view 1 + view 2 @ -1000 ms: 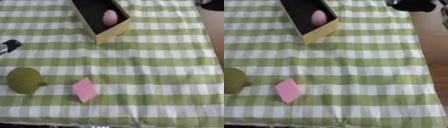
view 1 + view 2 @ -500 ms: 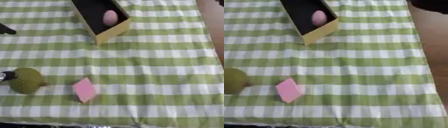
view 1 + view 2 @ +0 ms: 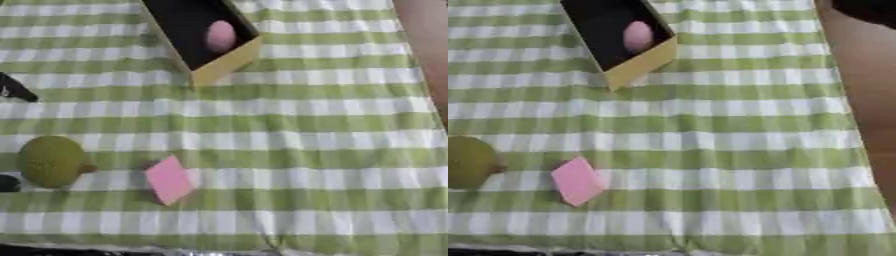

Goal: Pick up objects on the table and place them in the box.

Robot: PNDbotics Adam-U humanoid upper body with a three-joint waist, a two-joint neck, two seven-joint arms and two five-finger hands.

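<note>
— Left to box [image 3: 224, 62] up?
— Green fruit [image 3: 52, 161] and pink pad [image 3: 169, 179], near edge of counter [image 3: 306, 125]; pink egg [image 3: 220, 36] already inside.
— Fingers?
— Can't tell: left hand [image 3: 13, 89] barely showing beside fruit, probably reaching; right hand [image 3: 868, 9] parked clear, far corner.

My two head cameras look steeply down on the checked surface [image 3: 306, 125] from its near edge. Both share the box [image 3: 642, 64] at the far edge; right eye sits slightly rightward.
</note>
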